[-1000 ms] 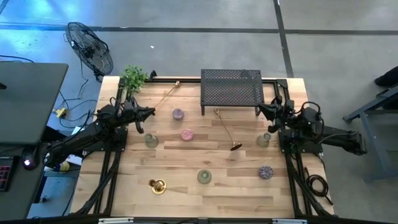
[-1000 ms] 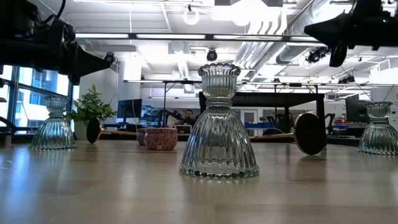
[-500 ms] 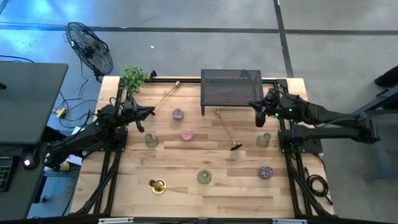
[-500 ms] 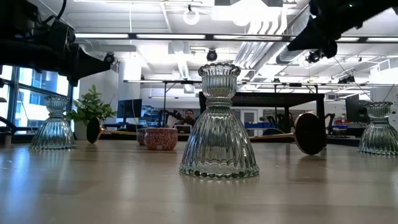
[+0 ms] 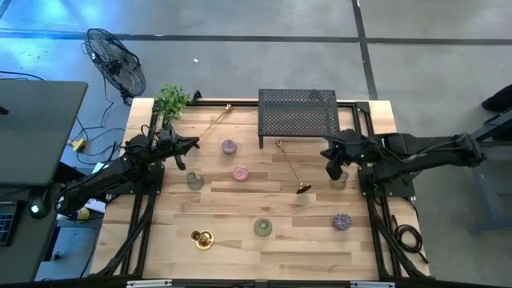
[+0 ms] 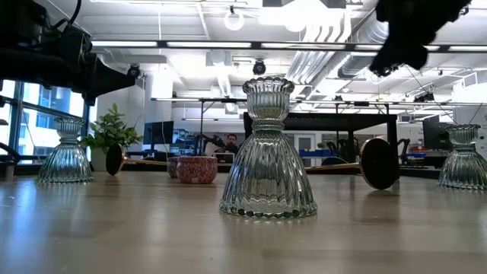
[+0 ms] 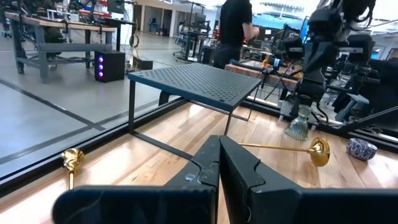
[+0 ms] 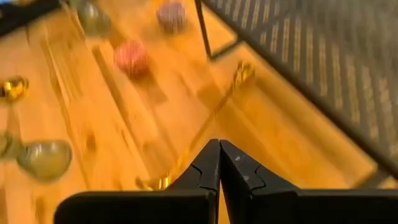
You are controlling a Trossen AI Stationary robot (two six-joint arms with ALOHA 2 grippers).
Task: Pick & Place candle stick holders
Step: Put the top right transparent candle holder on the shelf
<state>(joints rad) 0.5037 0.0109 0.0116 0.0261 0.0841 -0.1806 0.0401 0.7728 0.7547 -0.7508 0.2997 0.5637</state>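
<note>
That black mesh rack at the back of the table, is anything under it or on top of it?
Nothing sits on top of the black mesh rack. From the left wrist view, the wood beneath it looks bare. One brass candlestick lies just in front, its tip near the rack's front edge.

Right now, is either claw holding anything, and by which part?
Nothing is held. The right claw is shut and empty above the clear glass holder near the table's right edge. The left claw is shut and empty too, waiting at the left side.

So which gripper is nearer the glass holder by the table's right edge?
The right gripper: it hangs shut just beside the glass holder, toward the rack. The left gripper waits shut across the table, near the plant.
</note>
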